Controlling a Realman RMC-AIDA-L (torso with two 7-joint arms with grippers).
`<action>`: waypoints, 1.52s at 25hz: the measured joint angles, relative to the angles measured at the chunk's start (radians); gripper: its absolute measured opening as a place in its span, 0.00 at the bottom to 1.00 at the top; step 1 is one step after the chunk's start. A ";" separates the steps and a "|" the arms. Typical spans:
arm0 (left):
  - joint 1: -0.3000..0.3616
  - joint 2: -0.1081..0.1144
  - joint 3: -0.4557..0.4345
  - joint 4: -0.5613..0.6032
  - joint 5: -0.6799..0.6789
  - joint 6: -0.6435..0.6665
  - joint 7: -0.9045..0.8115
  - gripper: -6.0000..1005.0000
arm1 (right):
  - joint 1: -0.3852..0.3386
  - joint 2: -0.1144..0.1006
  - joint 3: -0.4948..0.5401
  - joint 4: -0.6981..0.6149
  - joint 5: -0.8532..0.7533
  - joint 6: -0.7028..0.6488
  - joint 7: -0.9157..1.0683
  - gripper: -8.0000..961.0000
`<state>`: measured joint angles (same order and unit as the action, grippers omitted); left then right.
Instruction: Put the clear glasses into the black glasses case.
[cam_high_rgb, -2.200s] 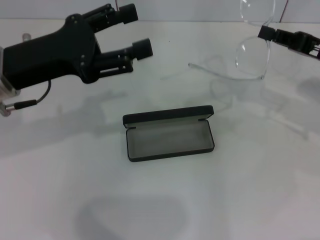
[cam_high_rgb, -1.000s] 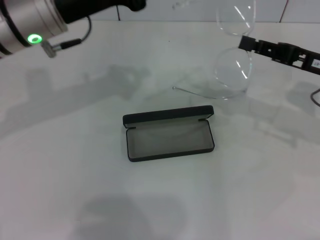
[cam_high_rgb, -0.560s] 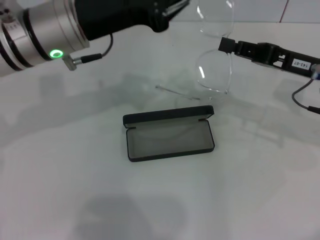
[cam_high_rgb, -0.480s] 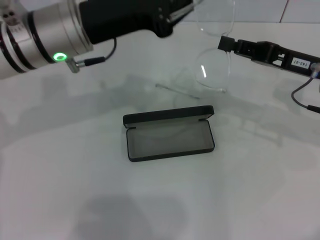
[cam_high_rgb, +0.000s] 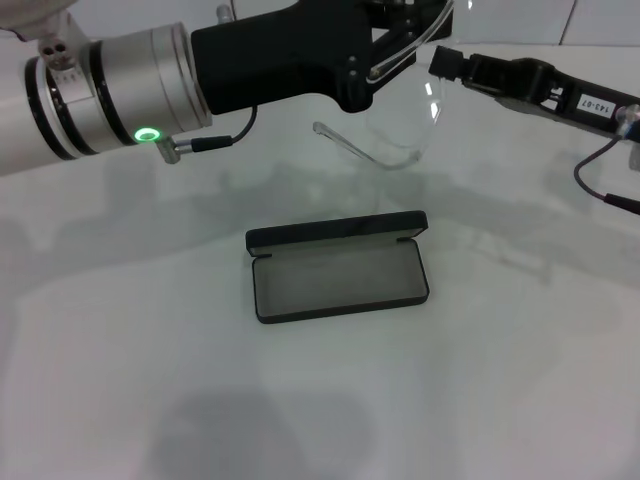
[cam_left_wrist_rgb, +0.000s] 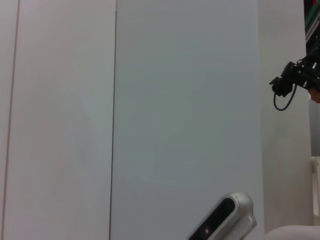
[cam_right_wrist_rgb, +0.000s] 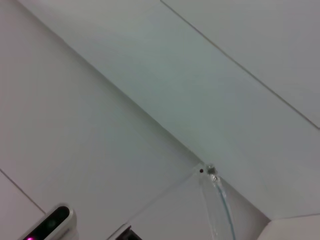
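Head view. The white table (cam_high_rgb: 120, 380) fills the frame, with a tiled wall along the top edge. The case (cam_high_rgb: 338, 267) lies open at frame centre, lid hinged back, grey lining exposed and unoccupied. The glasses (cam_high_rgb: 395, 110) hang in the air at upper centre, above and behind the case, well clear of the table. The right gripper (cam_high_rgb: 442, 62) reaches in from the upper right and is clamped on the glasses at the bridge. Over the last two seconds it has carried them leftward from the upper right corner. The left gripper (cam_high_rgb: 400, 40) has swung across from the upper left and now sits at the near temple arm; one finger overlaps that arm, but whether it is pinched or merely touched cannot be told. Judgement: the glasses are being steadied or folded between both grippers before lowering; nothing is in the case yet.

Clearance: the table around the case is open on all sides. The raised lid at the rear edge is the one obstruction on a descent from behind.

Left wrist view. Wall panels only; a distant cable and bracket at the right edge. No fingers or task items shown.

Right wrist view. Wall panels; a clear temple arm with its hinge (cam_right_wrist_rgb: 212, 192) at lower centre.
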<state>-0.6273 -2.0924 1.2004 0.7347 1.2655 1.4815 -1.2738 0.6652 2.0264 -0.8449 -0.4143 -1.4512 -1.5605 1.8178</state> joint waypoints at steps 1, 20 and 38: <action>0.000 0.000 0.002 0.000 0.000 0.000 0.000 0.05 | 0.001 0.000 0.000 0.001 0.004 -0.001 0.000 0.07; 0.075 0.001 -0.080 0.009 -0.094 0.006 0.012 0.05 | -0.012 -0.005 -0.006 0.016 0.019 0.039 -0.001 0.07; 0.021 0.003 -0.003 0.017 -0.124 0.026 0.024 0.05 | 0.019 0.000 -0.055 0.036 0.015 0.046 -0.001 0.06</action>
<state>-0.6062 -2.0895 1.1977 0.7519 1.1411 1.5072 -1.2493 0.6842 2.0261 -0.8998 -0.3784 -1.4358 -1.5146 1.8172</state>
